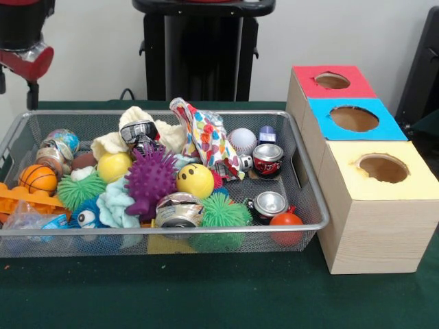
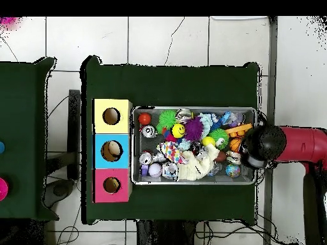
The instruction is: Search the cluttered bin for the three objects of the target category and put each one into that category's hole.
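Note:
The silver wire-mesh bin [image 1: 312,223] stands on the green table, full of toys; it also shows in the overhead view [image 2: 255,113]. A cream-tan plush [image 1: 137,118] lies at the bin's back, partly under a small can, and shows in the overhead view [image 2: 195,167]. The brown teddy and the striped tiger are hidden. The red-topped hole [image 1: 332,81] is the farthest of three on the wooden boxes, and shows in the overhead view [image 2: 112,185]. My arm's red and black end [image 1: 24,58] hangs above the bin's left end; from overhead its black head [image 2: 263,145] covers the gripper.
In the bin lie a purple spiky ball [image 1: 149,178], green spiky balls [image 1: 221,212], a yellow smiley ball [image 1: 195,180], cans [image 1: 267,159], a baseball [image 1: 241,140], a small basketball [image 1: 38,178] and a dotted cloth [image 1: 206,137]. The blue-topped hole [image 1: 353,118] adjoins the red one, and the yellow-topped hole [image 1: 383,168] the blue one.

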